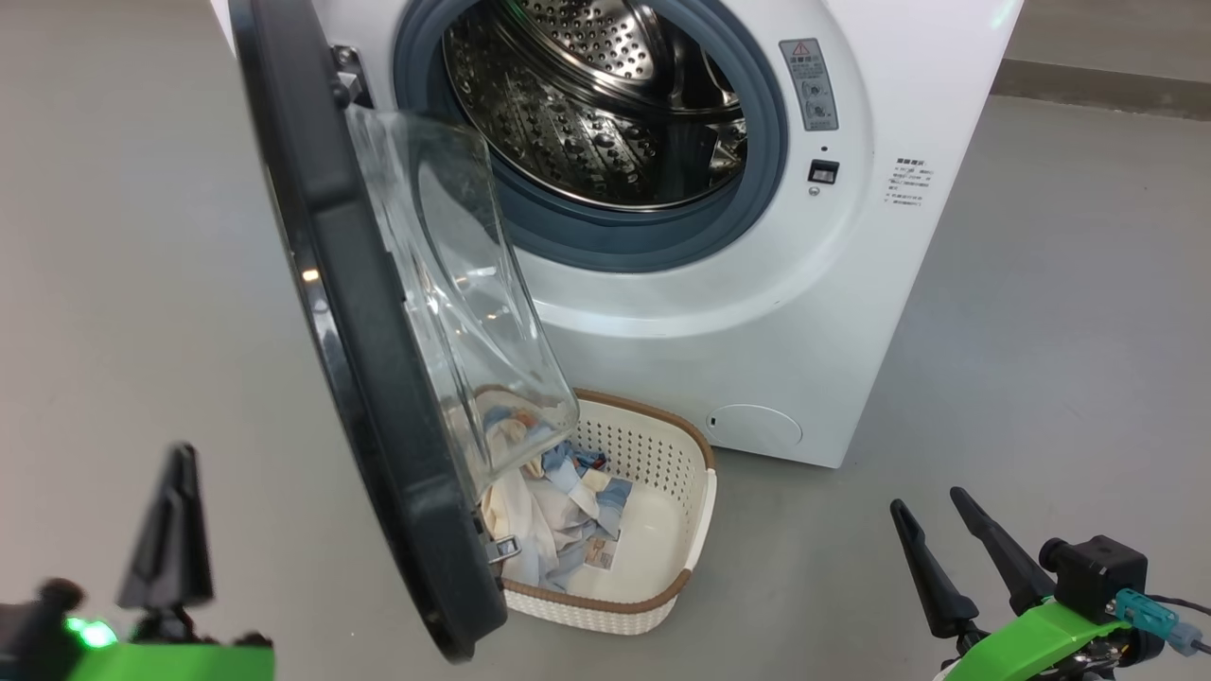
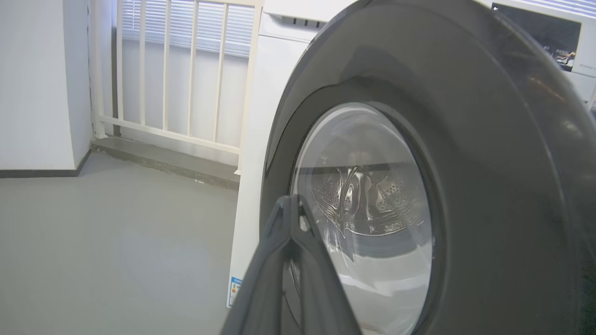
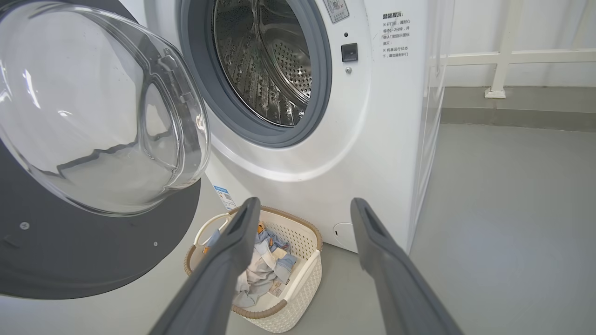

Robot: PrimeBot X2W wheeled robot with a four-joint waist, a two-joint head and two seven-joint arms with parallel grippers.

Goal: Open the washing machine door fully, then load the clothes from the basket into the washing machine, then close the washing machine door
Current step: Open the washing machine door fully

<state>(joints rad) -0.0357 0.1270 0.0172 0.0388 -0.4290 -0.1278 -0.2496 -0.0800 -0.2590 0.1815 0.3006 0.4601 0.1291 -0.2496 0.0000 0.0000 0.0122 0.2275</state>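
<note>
- Head view: finds the washing machine door [image 1: 364, 322] swung out from the washing machine [image 1: 757, 312] but not folded right back, so judges the first step unfinished
- Sees its glass bowl [image 1: 445, 284] hanging over the left part of the basket [image 1: 643, 452], set on the floor [image 1: 1041, 331] just in front of the machine and below the drum [image 1: 587, 123]: a short lift for loading, though partly roofed over for now
- Spots the clothes [image 1: 558, 515] heaped in the basket's left half, partly under that glass, with none visible in the drum
- Places the left gripper [image 1: 182, 463] at the door's outer side, pressed together on nothing; probably shut to serve as one stiff prod or hook against the door rather than a clamp
- Cannot confirm from the left wrist view any contact between its fingers [image 2: 272, 260] and the door
- Shows the right gripper [image 1: 927, 499] low on the right, jaws spread wide and empty, well apart from the basket; likely kept ready for picking up clothes after clearing the door
</note>
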